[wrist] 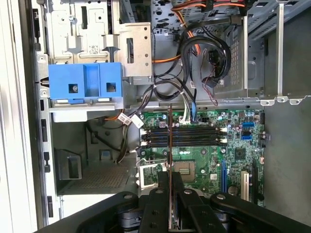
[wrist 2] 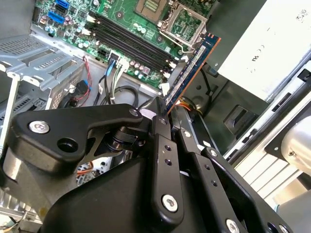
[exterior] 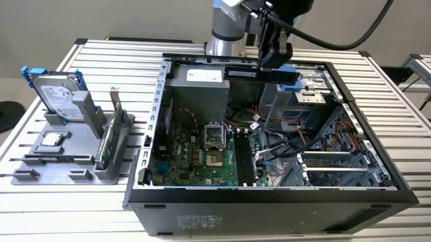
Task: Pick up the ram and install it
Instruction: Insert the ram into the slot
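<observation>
Exterior view angled down on case, both wrist views near motherboard

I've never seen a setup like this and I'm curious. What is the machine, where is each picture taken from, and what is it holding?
It is a single robot arm working over an open computer case on a slatted metal table. The exterior view looks on from outside; both wrist views come from cameras riding on the arm, looking past its gripper into the case. The gripper is shut on the ram, a slim memory stick, held in the air above the motherboard. Toward the exterior view's left, a grey holder carries a hard drive and a green expansion card.
</observation>
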`<state>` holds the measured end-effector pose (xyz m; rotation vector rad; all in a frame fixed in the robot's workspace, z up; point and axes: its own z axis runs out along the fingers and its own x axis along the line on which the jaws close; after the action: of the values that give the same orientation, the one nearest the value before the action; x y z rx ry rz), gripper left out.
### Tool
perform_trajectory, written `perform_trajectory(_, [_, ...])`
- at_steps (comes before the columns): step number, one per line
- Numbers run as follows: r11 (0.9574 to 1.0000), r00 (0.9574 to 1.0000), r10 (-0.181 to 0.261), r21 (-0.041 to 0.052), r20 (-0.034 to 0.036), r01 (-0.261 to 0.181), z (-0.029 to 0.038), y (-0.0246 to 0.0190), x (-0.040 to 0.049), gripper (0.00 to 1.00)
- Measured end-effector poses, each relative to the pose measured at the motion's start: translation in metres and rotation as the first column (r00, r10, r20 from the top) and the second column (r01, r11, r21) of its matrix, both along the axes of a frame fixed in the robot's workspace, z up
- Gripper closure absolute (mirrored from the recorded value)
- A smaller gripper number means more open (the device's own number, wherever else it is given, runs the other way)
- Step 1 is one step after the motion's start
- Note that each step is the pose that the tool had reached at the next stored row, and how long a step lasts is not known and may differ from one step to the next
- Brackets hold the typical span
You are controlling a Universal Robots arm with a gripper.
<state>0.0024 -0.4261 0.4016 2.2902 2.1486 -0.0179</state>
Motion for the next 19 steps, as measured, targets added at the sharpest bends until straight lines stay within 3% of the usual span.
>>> perform_trajectory(7, [0.9999, 0.9999, -0.012, 0.0002, 0.0001, 0.012, -0.0001, 0.0000, 0.0000, 1.00])
perform_trajectory(19, [0.9962, 0.9962, -0.087, 0.0000, 0.0000, 0.087, 0.0000, 0.0000, 0.0000, 1.00])
